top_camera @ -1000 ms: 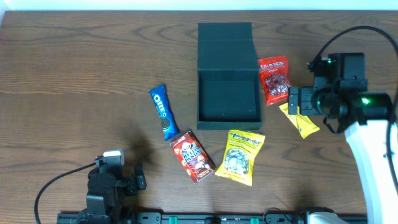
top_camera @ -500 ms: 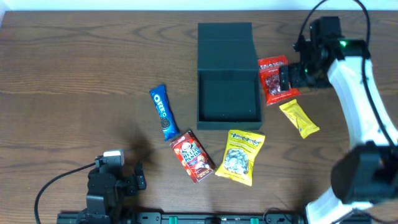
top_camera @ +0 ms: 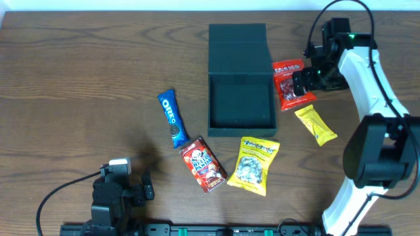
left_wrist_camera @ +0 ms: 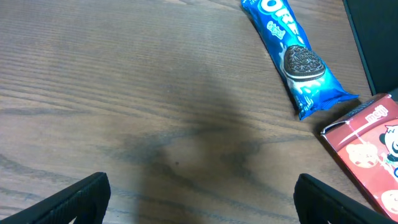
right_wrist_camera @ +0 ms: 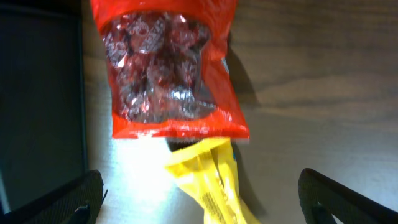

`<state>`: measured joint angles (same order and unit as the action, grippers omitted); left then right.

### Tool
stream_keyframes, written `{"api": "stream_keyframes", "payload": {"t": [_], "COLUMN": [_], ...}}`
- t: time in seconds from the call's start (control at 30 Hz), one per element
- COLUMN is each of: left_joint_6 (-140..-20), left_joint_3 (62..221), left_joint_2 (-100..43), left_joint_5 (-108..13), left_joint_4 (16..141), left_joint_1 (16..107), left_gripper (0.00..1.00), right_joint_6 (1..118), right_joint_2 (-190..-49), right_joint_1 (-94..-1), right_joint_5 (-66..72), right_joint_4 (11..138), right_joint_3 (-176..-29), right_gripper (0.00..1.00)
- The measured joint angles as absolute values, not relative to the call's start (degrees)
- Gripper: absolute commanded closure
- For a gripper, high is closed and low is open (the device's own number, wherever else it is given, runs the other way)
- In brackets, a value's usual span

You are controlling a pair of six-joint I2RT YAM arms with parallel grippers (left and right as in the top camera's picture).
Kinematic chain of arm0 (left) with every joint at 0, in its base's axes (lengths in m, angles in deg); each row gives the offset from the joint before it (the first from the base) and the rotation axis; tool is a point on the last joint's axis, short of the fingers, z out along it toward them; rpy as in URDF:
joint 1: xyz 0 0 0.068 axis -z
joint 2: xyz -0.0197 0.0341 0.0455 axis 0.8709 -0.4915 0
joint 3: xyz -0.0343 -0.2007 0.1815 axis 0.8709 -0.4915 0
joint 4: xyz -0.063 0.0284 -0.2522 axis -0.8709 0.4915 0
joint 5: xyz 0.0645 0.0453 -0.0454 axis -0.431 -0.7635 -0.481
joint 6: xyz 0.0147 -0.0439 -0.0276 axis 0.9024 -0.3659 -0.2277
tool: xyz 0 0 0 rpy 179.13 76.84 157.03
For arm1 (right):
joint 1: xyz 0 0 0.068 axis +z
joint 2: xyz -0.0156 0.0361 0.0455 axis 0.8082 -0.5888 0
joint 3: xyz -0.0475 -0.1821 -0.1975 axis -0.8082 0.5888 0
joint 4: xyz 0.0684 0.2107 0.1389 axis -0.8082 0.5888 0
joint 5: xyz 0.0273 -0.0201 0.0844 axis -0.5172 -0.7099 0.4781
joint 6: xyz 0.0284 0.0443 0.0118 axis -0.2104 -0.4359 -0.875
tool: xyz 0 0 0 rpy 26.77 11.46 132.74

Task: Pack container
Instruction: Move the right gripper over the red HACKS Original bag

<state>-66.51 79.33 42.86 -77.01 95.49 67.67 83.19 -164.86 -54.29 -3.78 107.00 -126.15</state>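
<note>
Right gripper (top_camera: 303, 80), jaws wide apart and empty, is over the red bag (top_camera: 289, 84) just right of the box (top_camera: 240, 98), bag's long axis along the box wall.

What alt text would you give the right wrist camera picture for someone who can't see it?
A red snack packet with a clear window lies on a wooden table, a yellow packet just below it and the dark container at the left edge. The right gripper hangs open above them.
</note>
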Motion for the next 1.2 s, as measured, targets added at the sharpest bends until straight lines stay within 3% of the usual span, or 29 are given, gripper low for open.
{"api": "stream_keyframes", "payload": {"t": [1.2], "left_joint_6": [-66.49], "left_joint_3": [79.33], "left_joint_2": [42.86], "left_joint_5": [-77.01], "left_joint_4": [95.49], "left_joint_1": [67.67], "left_gripper": [0.05], "right_joint_6": [89.16], "right_joint_2": [-171.79], "right_joint_1": [-53.28], "right_joint_5": [0.62], "right_joint_4": [93.1], "right_joint_3": [-126.24], "right_gripper": [0.01]}}
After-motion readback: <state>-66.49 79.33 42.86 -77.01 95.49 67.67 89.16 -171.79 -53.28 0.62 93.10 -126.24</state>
